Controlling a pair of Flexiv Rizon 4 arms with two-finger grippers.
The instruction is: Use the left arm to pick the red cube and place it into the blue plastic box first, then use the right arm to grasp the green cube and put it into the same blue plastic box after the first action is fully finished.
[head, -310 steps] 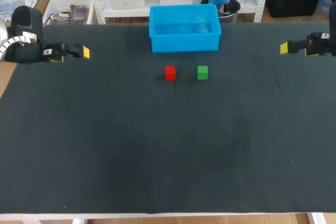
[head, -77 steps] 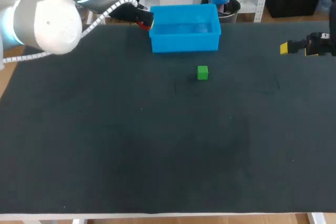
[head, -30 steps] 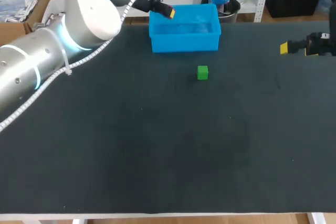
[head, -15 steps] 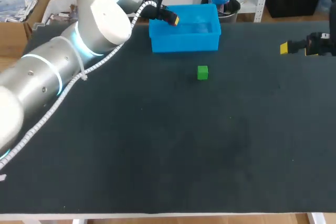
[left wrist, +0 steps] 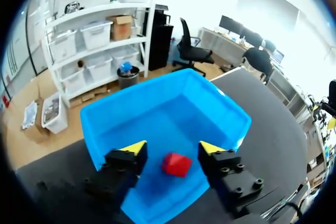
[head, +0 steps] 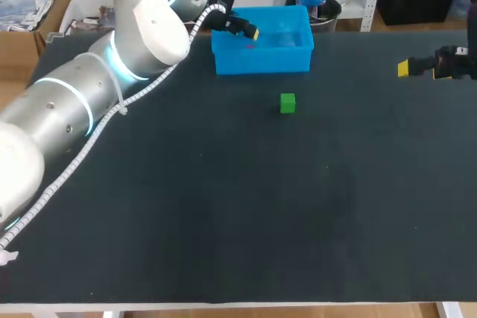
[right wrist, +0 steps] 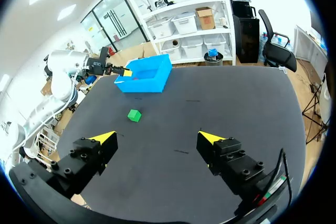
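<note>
The red cube is inside the blue plastic box, which stands at the middle of the surface's far edge. The left fingers are spread open on either side of the cube, touching neither face. The green cube sits on the surface just in front of the box, and the right fingers hang open at the right edge.

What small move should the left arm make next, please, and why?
Probably raise the left gripper clear of the blue plastic box: its fingers are open, the red cube lies loose on the box floor, and the green cube waits outside.
</note>
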